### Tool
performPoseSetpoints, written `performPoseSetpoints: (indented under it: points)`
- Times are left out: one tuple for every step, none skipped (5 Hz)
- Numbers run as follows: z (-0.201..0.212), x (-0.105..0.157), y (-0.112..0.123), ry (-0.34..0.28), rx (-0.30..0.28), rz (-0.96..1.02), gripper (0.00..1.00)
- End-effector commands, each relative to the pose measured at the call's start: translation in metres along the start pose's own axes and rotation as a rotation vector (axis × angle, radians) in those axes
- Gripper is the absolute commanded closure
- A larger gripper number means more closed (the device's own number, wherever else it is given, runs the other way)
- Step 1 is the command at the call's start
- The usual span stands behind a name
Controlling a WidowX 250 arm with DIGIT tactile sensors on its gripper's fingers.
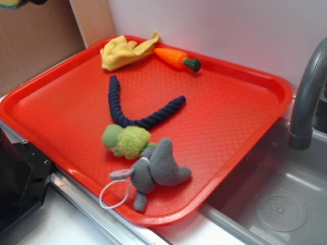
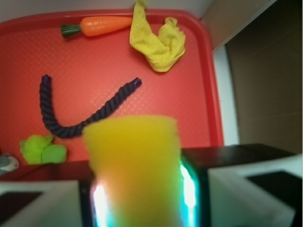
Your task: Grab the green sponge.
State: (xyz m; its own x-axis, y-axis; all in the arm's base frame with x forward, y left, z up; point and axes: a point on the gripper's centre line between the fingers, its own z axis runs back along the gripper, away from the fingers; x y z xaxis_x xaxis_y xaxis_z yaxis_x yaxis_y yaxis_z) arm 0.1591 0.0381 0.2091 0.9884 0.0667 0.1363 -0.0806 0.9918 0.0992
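Red tray (image 2: 28, 56) lies beyond the jaws, carrying the rope, carrot and cloth. Between the jaws sits the green sponge (image 2: 132, 165), its yellow foam upright and clamped on both sides, so the grab looks done.

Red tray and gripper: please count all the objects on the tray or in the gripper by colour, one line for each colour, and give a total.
Yellow: 2, the yellow cloth and the green sponge between the gripper fingers
Orange: 1, the toy carrot
Dark blue: 1, the rope
Light green: 1, the plush toy
Grey: 1, the plush mouse
Total: 6
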Motion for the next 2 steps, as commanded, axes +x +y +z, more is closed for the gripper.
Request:
performPoseSetpoints:
  points:
    - [0.0067, -0.0128, 0.0147, -0.057, -0.078, 0.1, 1.0]
    - [0.0044, -0.0183, 0.0135, -0.047, -0.061, 0.137, 1.0]
